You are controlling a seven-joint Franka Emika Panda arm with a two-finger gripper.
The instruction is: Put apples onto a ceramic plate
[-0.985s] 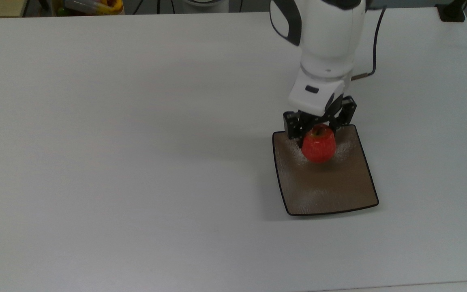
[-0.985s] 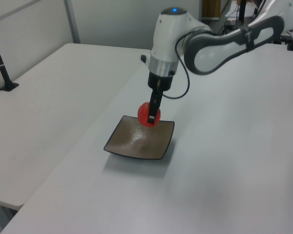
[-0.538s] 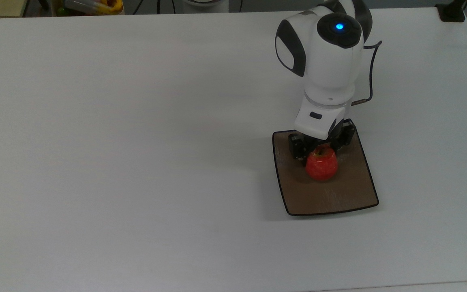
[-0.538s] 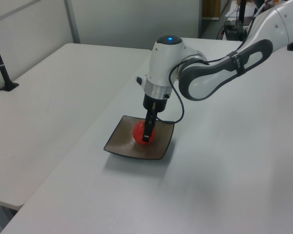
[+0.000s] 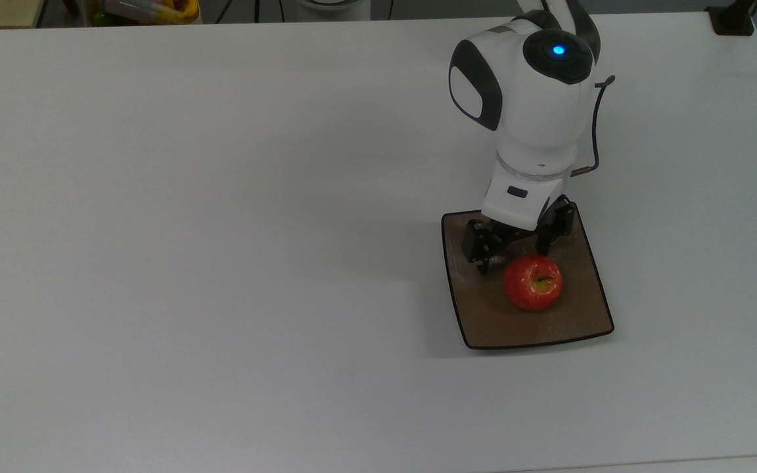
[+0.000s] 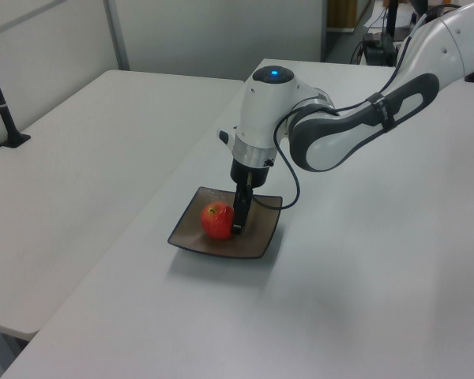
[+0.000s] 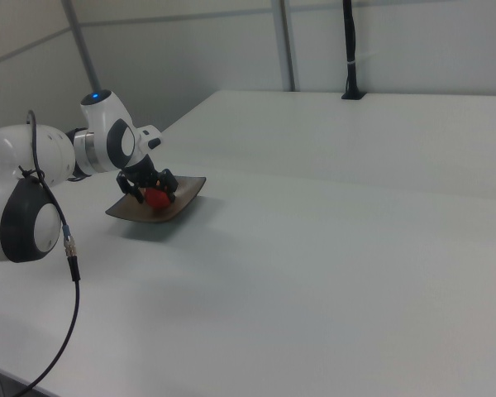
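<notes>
The small red apple (image 5: 533,282) lies on the square brown ceramic plate (image 5: 575,322), free of the fingers, its stem end facing up. My gripper (image 5: 512,257) hangs low over the plate's far half, open, with the apple just in front of its black fingers (image 5: 480,249). In the left view the apple (image 6: 217,219) rests on the plate (image 6: 261,233) beside the gripper (image 6: 238,221). Part of the apple (image 7: 156,198) shows in the right view, under the gripper (image 7: 147,188) on the plate (image 7: 186,194).
The plate sits on a wide white table (image 5: 221,230). A black clamp (image 5: 733,20) stands at the top view's upper right corner. Coloured clutter (image 5: 148,10) lies beyond the far edge. A black post (image 6: 4,103) stands on the neighbouring table.
The gripper came down over the plate with the apple, then opened. The apple now rests on the plate, rolled slightly toward the top view's bottom.
</notes>
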